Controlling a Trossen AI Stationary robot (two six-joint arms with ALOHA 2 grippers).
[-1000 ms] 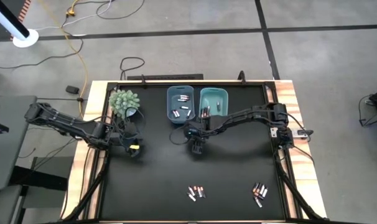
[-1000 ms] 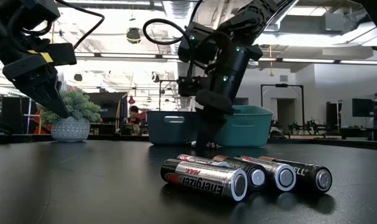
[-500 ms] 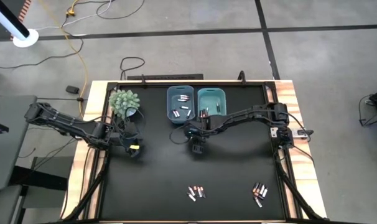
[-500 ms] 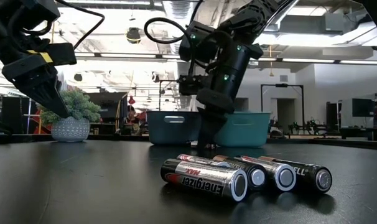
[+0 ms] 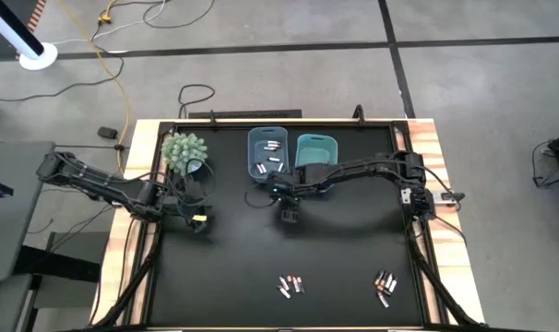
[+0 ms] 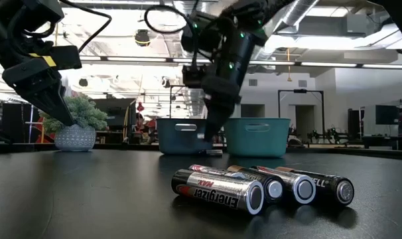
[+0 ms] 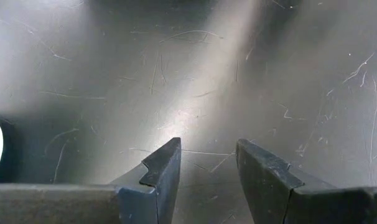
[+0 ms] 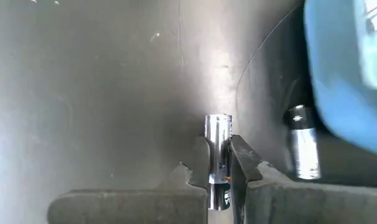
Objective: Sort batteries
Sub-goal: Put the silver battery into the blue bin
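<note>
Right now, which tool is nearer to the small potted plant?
Left. The left tool is just in front of the potted plant; the right tool is farther away, near the blue bins.

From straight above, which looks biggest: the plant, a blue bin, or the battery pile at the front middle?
1. Left blue bin, with the right bin about the same.
2. Plant.
3. Battery pile, smallest.

- Site type: robotics lab / open-plan workshop.
- Floor: grey concrete w/ dark seams; yellow cable (image 5: 113,65) loose across it.
- Rig: black-topped table (image 5: 233,258) w/ wood edges; two arms mounted at the sides.
- Ceiling: exposed ducts (image 6: 188,10) and strip lights.
- Background: monitor (image 6: 387,114), desks, a seated person (image 6: 144,125).
</note>
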